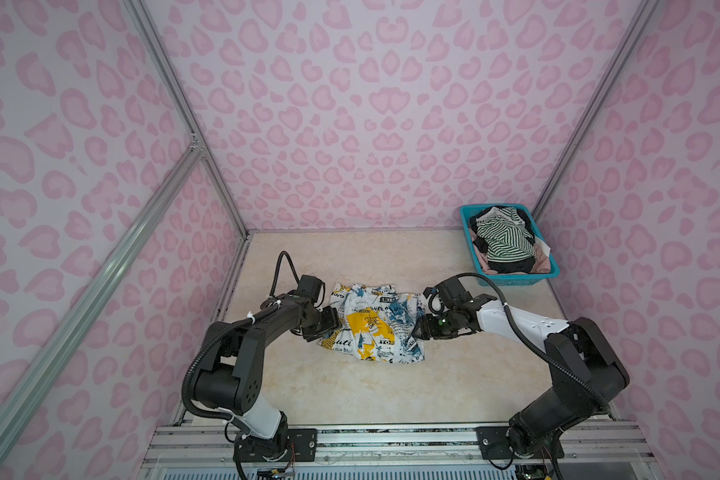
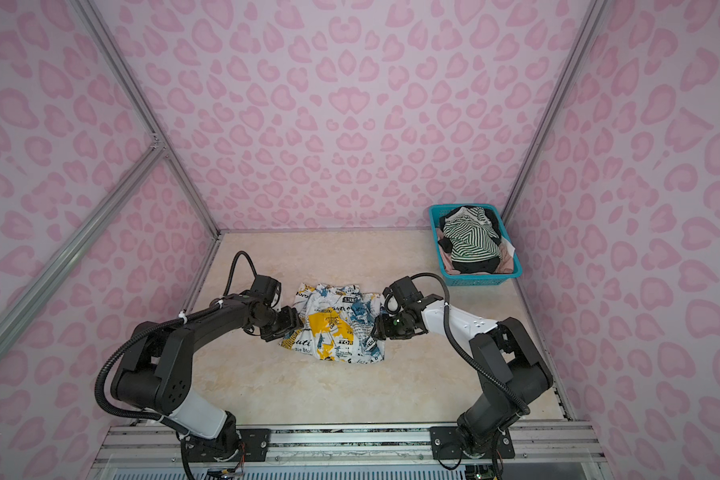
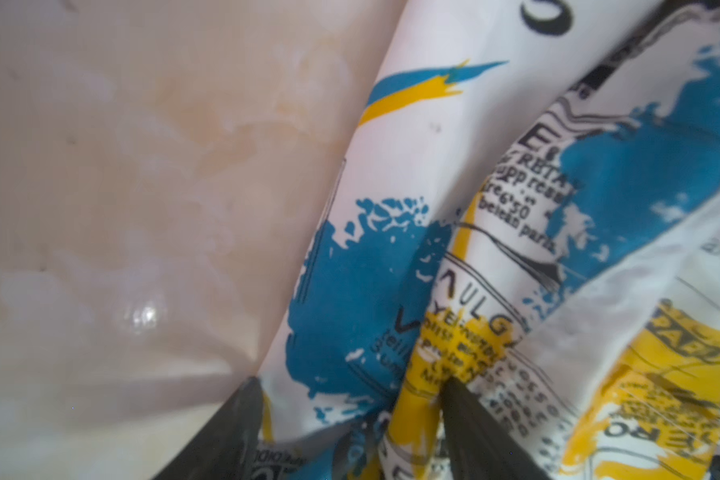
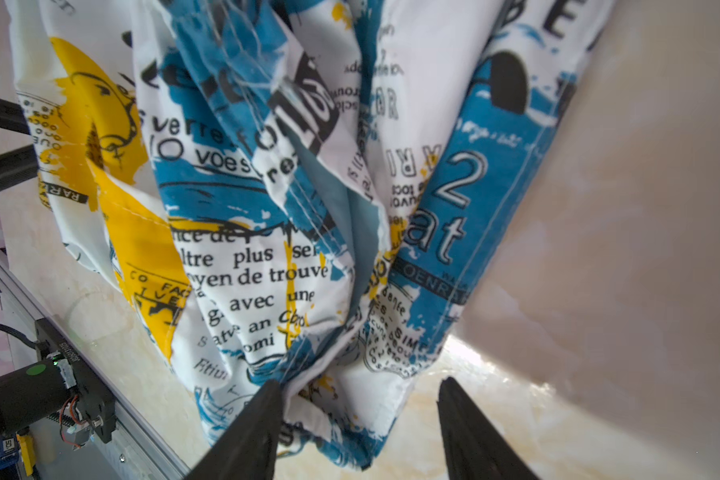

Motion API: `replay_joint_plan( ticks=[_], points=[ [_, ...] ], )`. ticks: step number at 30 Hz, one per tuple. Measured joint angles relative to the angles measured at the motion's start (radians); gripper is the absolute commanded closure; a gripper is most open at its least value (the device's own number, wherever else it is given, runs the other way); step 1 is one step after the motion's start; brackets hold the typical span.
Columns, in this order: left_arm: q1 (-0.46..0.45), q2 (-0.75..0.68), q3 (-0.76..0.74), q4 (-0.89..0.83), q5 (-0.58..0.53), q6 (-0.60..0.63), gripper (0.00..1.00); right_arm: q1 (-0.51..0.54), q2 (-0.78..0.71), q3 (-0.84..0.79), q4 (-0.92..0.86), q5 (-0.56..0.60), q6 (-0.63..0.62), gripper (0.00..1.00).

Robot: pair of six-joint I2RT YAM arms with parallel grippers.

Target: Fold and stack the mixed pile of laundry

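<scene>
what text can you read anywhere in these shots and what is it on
All on the white printed garment:
"ltre plus"
"yen de trouve"
"avec une"
"2" above "at", on a blue patch
"verre"
"paris", in the left wrist view
"uti", in both top views
Its other fine print is too small or blurred to read; nothing else shows readable text.

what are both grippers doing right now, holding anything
left gripper: open, white printed garment loose between its jaws
right gripper: open, at the garment's edge, gripping nothing
</scene>
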Motion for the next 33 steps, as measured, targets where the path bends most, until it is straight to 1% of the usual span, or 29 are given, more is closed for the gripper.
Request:
replay_joint_plan(
  ticks=[3, 4, 5, 7, 10, 15, 18, 23, 26, 28, 29, 30, 31, 32, 33],
  points=[
    [0.000, 0.019, 0.004, 0.028, 0.021, -0.016, 0.63, 0.000, -0.005, 0.002, 0.000, 0.001, 0.004, 0.39],
    [0.000, 0.025, 0.008, 0.026, 0.017, -0.020, 0.74, 0.000, -0.010, 0.003, 0.000, 0.003, 0.008, 0.39],
    [-0.001, 0.032, 0.018, 0.014, 0.008, -0.022, 0.81, 0.000, -0.017, 0.005, 0.000, 0.006, 0.008, 0.39],
    [0.000, 0.050, 0.057, -0.016, -0.022, -0.022, 0.89, 0.000, -0.032, 0.013, -0.006, 0.011, 0.008, 0.39],
    [0.013, 0.098, 0.150, -0.048, -0.094, -0.022, 0.98, -0.002, -0.065, 0.032, -0.022, 0.024, 0.008, 0.39],
    [0.075, 0.220, 0.341, -0.104, -0.187, -0.017, 0.98, -0.004, -0.159, 0.047, -0.076, 0.071, -0.005, 0.39],
    [0.139, 0.325, 0.496, -0.141, -0.231, -0.009, 0.98, -0.011, -0.215, 0.046, -0.112, 0.098, -0.019, 0.39],
    [0.279, 0.500, 0.783, -0.203, -0.259, 0.002, 0.98, -0.028, -0.298, 0.016, -0.143, 0.130, -0.027, 0.39],
    [0.371, 0.603, 0.971, -0.257, -0.268, 0.011, 0.98, -0.040, -0.311, 0.003, -0.154, 0.142, -0.027, 0.39],
    [0.428, 0.651, 1.070, -0.286, -0.282, 0.013, 0.97, -0.045, -0.311, 0.003, -0.158, 0.143, -0.027, 0.39],
    [0.453, 0.669, 1.111, -0.302, -0.292, 0.015, 0.96, -0.045, -0.311, 0.004, -0.159, 0.145, -0.027, 0.39],
    [0.475, 0.682, 1.141, -0.313, -0.299, 0.016, 0.92, -0.045, -0.310, 0.004, -0.159, 0.147, -0.027, 0.39],
    [0.496, 0.693, 1.168, -0.327, -0.310, 0.017, 0.82, -0.045, -0.308, 0.005, -0.159, 0.147, -0.027, 0.39],
    [0.512, 0.700, 1.190, -0.343, -0.333, 0.018, 0.70, -0.045, -0.306, 0.005, -0.158, 0.147, -0.027, 0.39],
    [0.520, 0.702, 1.201, -0.355, -0.336, 0.023, 0.56, -0.045, -0.304, 0.005, -0.156, 0.146, -0.026, 0.39]
  ],
)
